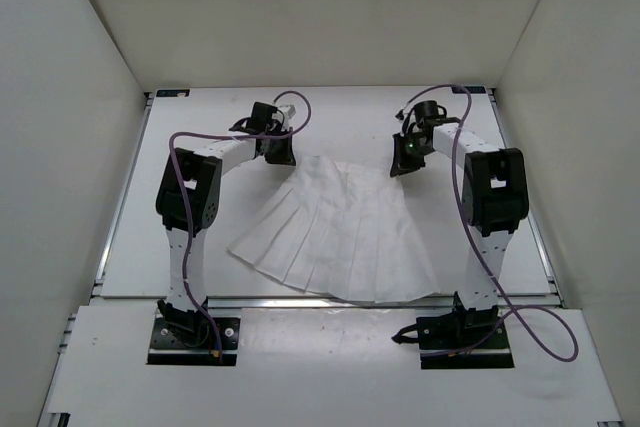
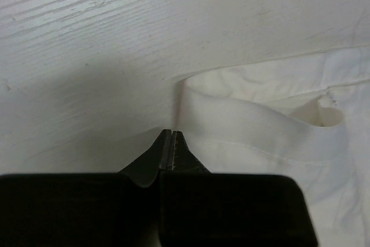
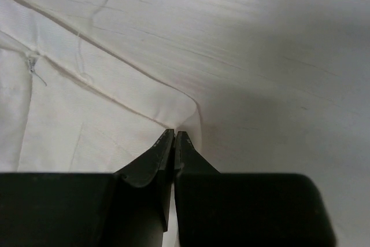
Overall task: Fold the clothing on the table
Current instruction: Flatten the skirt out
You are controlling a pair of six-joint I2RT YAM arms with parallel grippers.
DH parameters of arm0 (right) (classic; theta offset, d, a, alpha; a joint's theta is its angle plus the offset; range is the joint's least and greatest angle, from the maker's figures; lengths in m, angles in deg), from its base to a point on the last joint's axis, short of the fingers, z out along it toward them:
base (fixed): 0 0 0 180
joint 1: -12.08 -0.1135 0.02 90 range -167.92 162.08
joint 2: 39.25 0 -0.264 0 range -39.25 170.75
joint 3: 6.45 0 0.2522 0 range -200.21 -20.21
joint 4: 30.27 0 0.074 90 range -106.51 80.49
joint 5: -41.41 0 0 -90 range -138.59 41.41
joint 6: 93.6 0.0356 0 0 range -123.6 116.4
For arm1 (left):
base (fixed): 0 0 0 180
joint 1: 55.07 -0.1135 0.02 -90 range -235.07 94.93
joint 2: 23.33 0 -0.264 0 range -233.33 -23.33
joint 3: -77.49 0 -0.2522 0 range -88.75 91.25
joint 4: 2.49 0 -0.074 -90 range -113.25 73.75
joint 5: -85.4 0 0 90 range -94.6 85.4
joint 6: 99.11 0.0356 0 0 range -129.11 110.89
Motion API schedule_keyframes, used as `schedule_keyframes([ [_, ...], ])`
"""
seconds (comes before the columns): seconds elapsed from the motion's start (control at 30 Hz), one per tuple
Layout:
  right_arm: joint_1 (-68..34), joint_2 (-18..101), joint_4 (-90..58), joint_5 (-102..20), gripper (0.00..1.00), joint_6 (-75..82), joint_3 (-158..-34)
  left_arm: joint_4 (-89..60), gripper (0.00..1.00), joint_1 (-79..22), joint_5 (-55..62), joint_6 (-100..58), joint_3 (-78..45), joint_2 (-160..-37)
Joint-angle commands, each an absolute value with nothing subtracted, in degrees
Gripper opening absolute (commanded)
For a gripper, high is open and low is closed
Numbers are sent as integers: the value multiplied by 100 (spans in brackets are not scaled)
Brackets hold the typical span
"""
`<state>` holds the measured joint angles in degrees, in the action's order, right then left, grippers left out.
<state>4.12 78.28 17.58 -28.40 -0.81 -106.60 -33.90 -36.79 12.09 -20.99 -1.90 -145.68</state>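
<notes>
Skirt (image 1: 340, 237) lies flat mid-tabletop (image 1: 330, 117), fanned out. Its waistband (image 1: 345, 161) is at the far side, its wide hem toward me, and its long axis runs far to near, skewed a bit left. Left tool (image 2: 172, 137) is clenched, tips at the waistband's left end. Right tool (image 3: 174, 135) is clenched at the right corner. I can't tell whether either one has pinched the fabric.

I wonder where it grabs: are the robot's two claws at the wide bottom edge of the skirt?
No, the left gripper and right gripper are both at the narrow waistband of the skirt, not its wide hem.
</notes>
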Motion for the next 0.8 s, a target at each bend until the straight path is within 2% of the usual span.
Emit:
schedule_keyframes([
  [0.0,619,7597,1628,-2855,0,-193,-10485,-3611,0,-3766,859,-1966,-225,-14471],
  [0.17,725,7676,1723,-2794,0,-263,-10545,-3673,0,-3820,806,-1931,-218,-14374],
  [0.2,716,7694,1750,-2724,2,-228,-10581,-3664,0,-3819,867,-1948,-183,-14374],
  [0.23,681,7711,1759,-2662,11,-237,-10686,-3673,0,-3811,963,-1948,-148,-14365],
  [0.27,681,7659,1759,-2548,16,-228,-10782,-3690,5,-3793,1008,-1922,-78,-14339],
  [0.3,655,7659,1733,-2539,29,-228,-10775,-3673,13,-3784,1095,-1948,-51,-14295],
  [0.33,611,7598,1724,-2469,39,-210,-10914,-3681,32,-3767,1235,-1914,28,-14260],
  [0.37,576,7554,1707,-2468,47,-175,-10976,-3655,45,-3741,1419,-1861,115,-14269],
  [0.47,558,7281,1601,-2460,60,-88,-11030,-3655,69,-3688,1728,-1729,178,-14251],
  [0.57,628,7010,1461,-2477,65,26,-10785,-3479,75,-3714,2158,-1720,230,-14286],
  [0.77,734,6552,1338,-2732,68,-43,-9862,-2882,78,-3635,2704,-2009,-23,-14445],
])
